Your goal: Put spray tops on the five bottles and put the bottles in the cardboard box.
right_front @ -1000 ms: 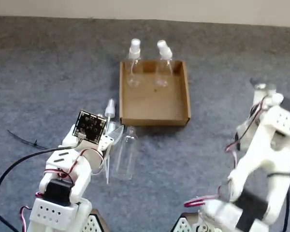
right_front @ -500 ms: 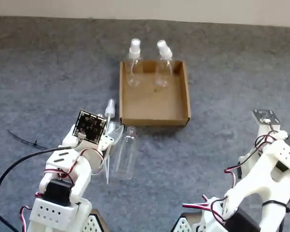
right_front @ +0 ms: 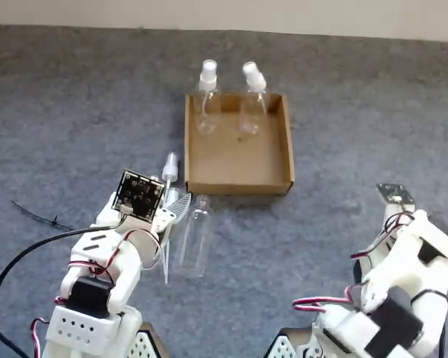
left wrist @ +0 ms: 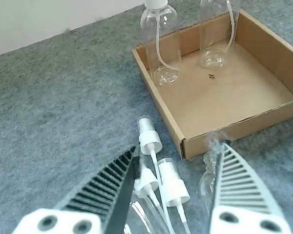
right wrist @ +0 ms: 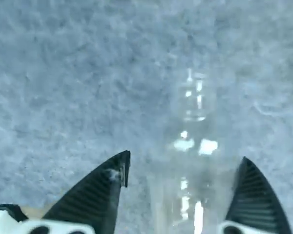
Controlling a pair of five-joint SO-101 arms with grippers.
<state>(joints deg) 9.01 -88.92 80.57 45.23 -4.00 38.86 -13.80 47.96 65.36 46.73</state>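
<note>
Grey carpet (right_front: 75, 112) covers the table. The box (right_front: 239, 184) sits mid-table, open side up.

- Two capped bottles (right_front: 207, 104) (right_front: 252, 104) stand upright inside the box against its far wall. The left wrist view shows their bases on the box floor (left wrist: 160, 39) (left wrist: 217, 29).
- A bare bottle (right_front: 194, 237) lies on the carpet just in front of the box's near-left corner, neck toward the box.
- Left gripper (left wrist: 178, 151): fingers spread wide, holding nothing, well above the carpet beside the near-left corner of the box.
- Three loose spray tops (left wrist: 149, 140) (left wrist: 144, 181) (left wrist: 173, 183) lie on the carpet between the left gripper's fingers, dip tubes trailing toward the arm. The bare bottle lies by one finger.
- The high view has one spray top (right_front: 169, 168) lying left of the box.
- Right gripper (right wrist: 184, 158): fingers spread wide over the carpet on the table's right side. A second bottle (right wrist: 191, 146), clear and blurred, sits between the fingers. Cannot tell whether either finger touches it.
- A black cable tie (right_front: 37, 216) lies on the carpet, far left.
</note>
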